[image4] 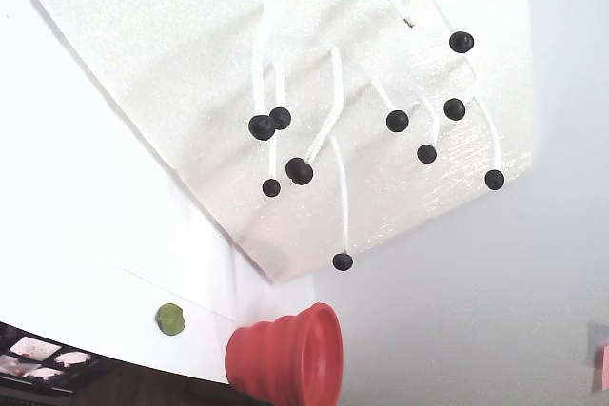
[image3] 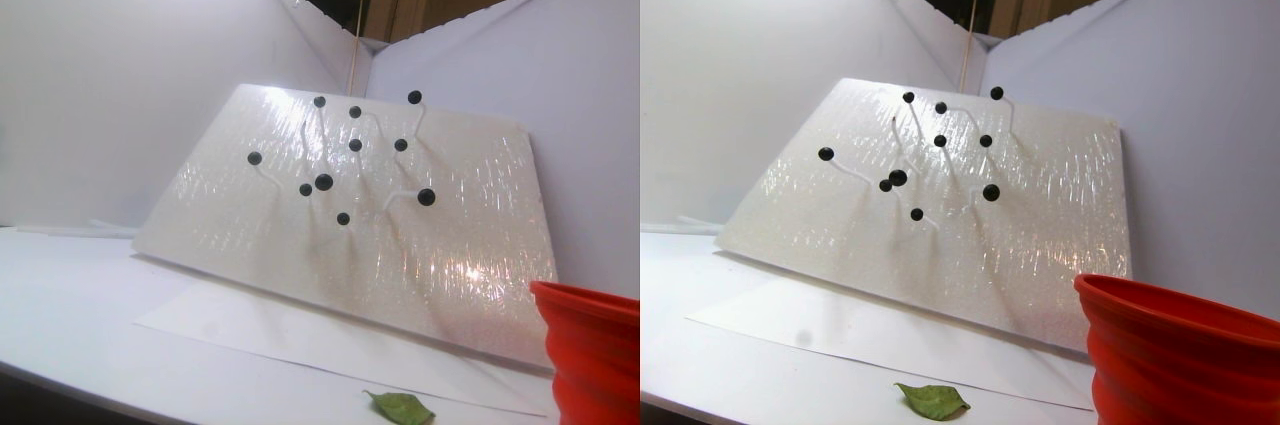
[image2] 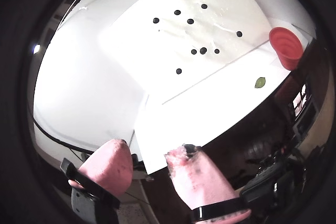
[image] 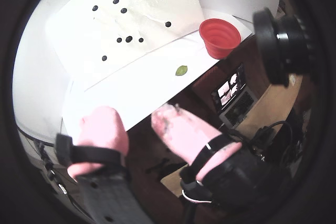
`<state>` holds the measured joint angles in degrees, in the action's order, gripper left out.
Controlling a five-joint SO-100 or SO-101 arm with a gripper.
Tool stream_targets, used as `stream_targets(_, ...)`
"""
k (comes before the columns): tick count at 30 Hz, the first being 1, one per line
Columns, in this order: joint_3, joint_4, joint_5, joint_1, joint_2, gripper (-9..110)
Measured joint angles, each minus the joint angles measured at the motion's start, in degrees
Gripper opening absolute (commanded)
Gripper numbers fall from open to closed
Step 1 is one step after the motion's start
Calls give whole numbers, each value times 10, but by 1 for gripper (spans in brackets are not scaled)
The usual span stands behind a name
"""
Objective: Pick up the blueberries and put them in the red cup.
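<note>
Several blueberries (image: 128,39) (image2: 203,51) (image3: 324,182) (image4: 300,170) sit on thin white stalks spread over a tilted, glittery white board (image3: 250,235). The red cup (image: 219,36) (image2: 286,45) (image3: 590,345) (image4: 285,358) stands on the white table beside the board's lower corner; I cannot see any berries inside it. My gripper (image: 137,121) (image2: 152,150) hangs open well short of the board, over the table's near edge. Its pink fingertips (image: 102,124) hold nothing. Neither the stereo pair view nor the fixed view shows the gripper.
A small green leaf (image: 181,70) (image2: 260,82) (image3: 400,407) (image4: 170,319) lies on the table near the cup. White walls (image3: 90,95) close in the board's back and sides. A black camera (image: 281,38) juts in at right, with a small screen (image: 231,93) below the table edge.
</note>
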<state>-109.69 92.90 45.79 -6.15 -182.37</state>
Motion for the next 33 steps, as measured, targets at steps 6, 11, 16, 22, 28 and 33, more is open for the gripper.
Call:
stream_targets(6, -25, -40, 98, -1, 55, 14)
stream_targets(11, -65, -69, 166, -11, 67, 14)
stream_targets(16, -94, -111, 229, -27, 81, 14)
stream_targets(22, -98, -162, 294, -42, 129, 14)
stream_targets(28, -113, -215, 340, -48, 181, 14)
stream_targets(33, -136, -244, 378, -58, 190, 15)
